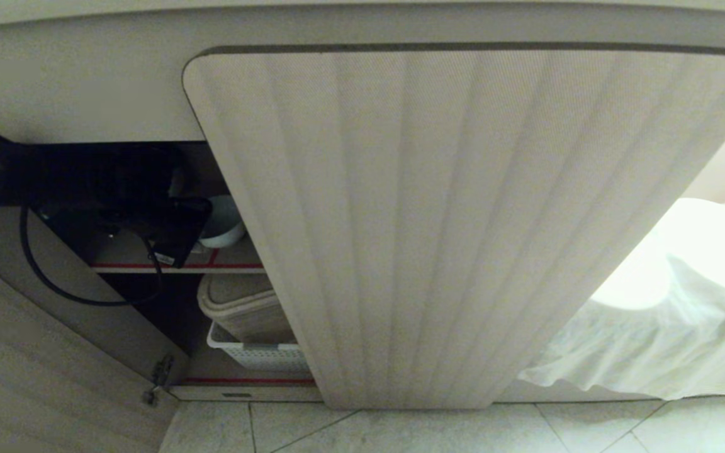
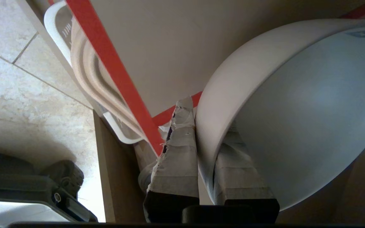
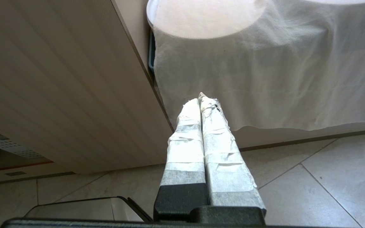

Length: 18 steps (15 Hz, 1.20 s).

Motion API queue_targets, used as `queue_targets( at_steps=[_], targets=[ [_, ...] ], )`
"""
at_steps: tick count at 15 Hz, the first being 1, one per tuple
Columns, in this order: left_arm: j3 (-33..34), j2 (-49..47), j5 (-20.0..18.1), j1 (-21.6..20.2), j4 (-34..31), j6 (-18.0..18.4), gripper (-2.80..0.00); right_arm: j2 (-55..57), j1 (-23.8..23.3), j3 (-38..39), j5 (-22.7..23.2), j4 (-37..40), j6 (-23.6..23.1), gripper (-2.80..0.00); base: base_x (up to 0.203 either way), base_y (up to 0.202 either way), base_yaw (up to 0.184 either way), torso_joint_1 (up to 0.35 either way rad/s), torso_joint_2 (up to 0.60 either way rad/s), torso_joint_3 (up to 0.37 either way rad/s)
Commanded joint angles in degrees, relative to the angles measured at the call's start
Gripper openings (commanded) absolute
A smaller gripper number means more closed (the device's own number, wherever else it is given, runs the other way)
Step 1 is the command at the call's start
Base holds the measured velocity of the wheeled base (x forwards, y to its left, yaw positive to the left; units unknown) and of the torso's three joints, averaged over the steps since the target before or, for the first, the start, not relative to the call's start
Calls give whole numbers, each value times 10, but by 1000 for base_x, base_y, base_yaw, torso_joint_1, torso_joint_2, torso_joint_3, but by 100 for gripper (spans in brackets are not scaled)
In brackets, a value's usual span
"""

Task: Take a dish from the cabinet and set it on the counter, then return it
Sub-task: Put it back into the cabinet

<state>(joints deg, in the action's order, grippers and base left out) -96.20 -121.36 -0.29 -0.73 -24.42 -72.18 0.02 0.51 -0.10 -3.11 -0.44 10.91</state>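
The left arm reaches forward into the dark opening, its black wrist trailing a looped cable; the left tool (image 2: 206, 126) is clamped tight, one taped finger (image 2: 177, 152) on either side of what it holds; the right tool (image 3: 201, 101) hangs low, its taped fingers pressed together on nothing.

The bowl (image 2: 296, 120) was white outside and pale blue-grey inside. The door (image 1: 463, 220) was beige with vertical ribs, the shelf edge (image 1: 180, 266) red, the cabinet interior (image 1: 148, 296) dark. A white cloth (image 1: 664, 314) hung over pale marbled floor tiles (image 1: 463, 434). White tape wrapped both hands' fingers (image 3: 201, 142).
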Motion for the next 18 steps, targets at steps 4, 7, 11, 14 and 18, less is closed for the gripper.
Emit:
queue_targets(
  at_steps=[4, 7, 11, 14, 18],
  targets=[
    [-3, -3, 0, -1, -2, -4, -280, 0, 0, 0, 0, 0, 1, -280, 0, 0, 0, 0, 0, 0],
    [-3, -1, 0, -1, -2, -4, -280, 0, 0, 0, -1, 0, 1, -280, 0, 0, 0, 0, 0, 0],
    [-3, -1, -1, -4, -2, -4, -193, 0, 0, 0, -1, 0, 1, -280, 0, 0, 0, 0, 0, 0],
    [-3, -1, 0, -4, -2, -4, 0, 0, 0, 0, -1, 0, 1, -280, 0, 0, 0, 0, 0, 0],
    [-4, -2, 3, -4, 1, -4, 0, 0, 0, 0, 0, -1, 1, -280, 0, 0, 0, 0, 0, 0]
  ],
)
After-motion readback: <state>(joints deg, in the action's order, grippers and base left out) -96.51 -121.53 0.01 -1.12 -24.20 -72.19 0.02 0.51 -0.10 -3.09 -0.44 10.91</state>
